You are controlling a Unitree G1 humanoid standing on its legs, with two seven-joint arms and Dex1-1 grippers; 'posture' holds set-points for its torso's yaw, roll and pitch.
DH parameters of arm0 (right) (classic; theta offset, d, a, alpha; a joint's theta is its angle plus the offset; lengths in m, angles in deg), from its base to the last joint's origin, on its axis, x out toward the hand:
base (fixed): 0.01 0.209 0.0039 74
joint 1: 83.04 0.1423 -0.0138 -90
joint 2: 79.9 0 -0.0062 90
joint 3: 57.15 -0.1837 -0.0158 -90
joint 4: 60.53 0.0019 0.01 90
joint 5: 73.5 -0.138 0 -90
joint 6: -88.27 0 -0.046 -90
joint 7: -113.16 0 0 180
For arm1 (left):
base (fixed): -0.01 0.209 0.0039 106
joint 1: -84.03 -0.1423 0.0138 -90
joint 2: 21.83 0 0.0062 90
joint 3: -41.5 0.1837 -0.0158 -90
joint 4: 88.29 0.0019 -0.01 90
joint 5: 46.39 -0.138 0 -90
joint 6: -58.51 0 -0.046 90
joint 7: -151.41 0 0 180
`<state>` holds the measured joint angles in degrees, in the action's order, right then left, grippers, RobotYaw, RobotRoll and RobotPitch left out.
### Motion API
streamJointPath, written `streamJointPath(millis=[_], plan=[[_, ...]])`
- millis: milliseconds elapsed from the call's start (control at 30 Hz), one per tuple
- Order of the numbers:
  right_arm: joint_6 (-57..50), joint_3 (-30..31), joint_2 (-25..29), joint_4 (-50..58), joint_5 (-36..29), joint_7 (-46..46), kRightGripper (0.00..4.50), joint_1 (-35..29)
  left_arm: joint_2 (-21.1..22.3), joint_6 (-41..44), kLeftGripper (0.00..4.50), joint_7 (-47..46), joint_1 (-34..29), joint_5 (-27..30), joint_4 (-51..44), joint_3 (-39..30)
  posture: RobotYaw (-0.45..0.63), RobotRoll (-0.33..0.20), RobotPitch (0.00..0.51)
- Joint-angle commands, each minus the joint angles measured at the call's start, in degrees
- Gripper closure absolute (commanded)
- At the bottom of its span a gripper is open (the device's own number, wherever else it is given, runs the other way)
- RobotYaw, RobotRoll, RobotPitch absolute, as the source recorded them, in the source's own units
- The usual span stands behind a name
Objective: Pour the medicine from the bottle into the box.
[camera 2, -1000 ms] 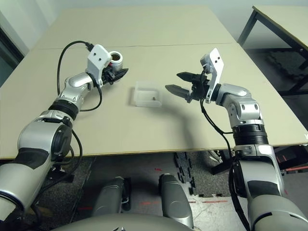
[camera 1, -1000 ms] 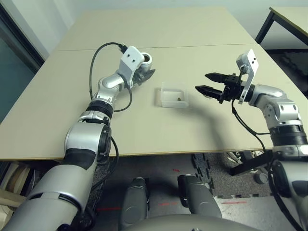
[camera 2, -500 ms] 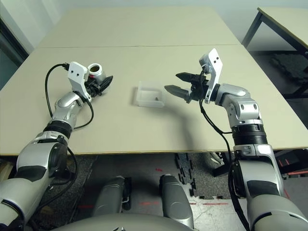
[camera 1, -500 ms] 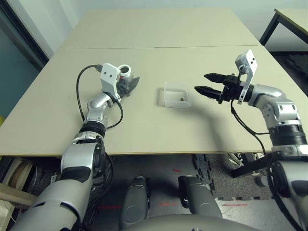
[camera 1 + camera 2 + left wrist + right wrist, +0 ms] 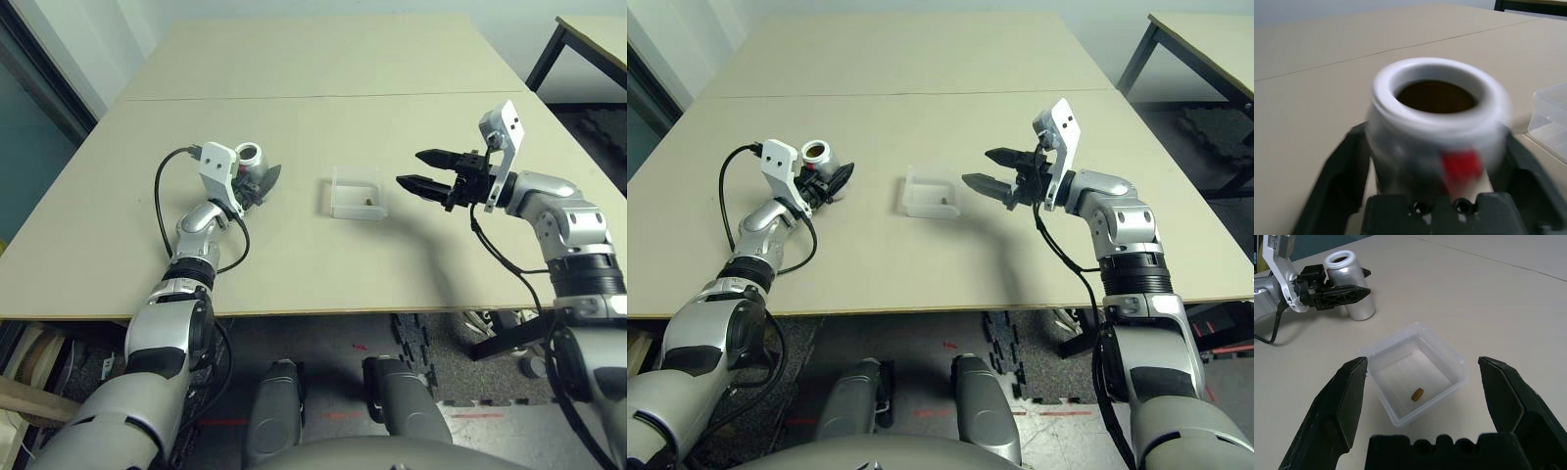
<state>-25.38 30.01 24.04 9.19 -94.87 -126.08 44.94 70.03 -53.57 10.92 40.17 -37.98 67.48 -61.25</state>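
in the left wrist view the bottle (image 5: 1437,122) is blurred, its label a red smear (image 5: 1462,164), lower body hidden behind the left gripper (image 5: 1435,171). the box (image 5: 1552,120) is cut off by the frame's right edge. in the head views the medicine (image 5: 366,202) is a dark speck, too small to tell.

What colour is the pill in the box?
Brownish-tan; the pill in the box shows best in the right wrist view.
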Motion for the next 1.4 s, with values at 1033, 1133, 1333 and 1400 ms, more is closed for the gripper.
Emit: streamJointPath(millis=[1033, 1133, 1333, 1400], plan=[[1.0, 0.4, -0.3, 0.4, 0.3, -2.0, 0.0, -1.4, 8.5, 22.3, 0.01, 6.1, -27.4, 12.4, -45.0, -2.2, -0.08, 0.0, 0.122], [2.0, -0.7, 0.4, -0.6, 0.6, -1.1, 0.0, -1.8, 10.4, 25.1, 0.01, 4.1, -29.6, 14.2, -48.9, -5.0, -0.07, 0.0, 0.12], [6.3, -3.5, 0.4, -5.5, 1.3, 3.9, 0.0, -1.4, 13.3, 23.7, 0.01, -5.4, -26.3, 13.0, -43.3, -11.2, -0.07, 0.0, 0.116], [9.7, -5.4, -0.4, -8.4, 2.1, 8.3, 0.0, -1.1, 14.8, 21.5, 0.01, -8.5, -24.3, 10.9, -38.8, -11.8, -0.07, 0.0, 0.114]])
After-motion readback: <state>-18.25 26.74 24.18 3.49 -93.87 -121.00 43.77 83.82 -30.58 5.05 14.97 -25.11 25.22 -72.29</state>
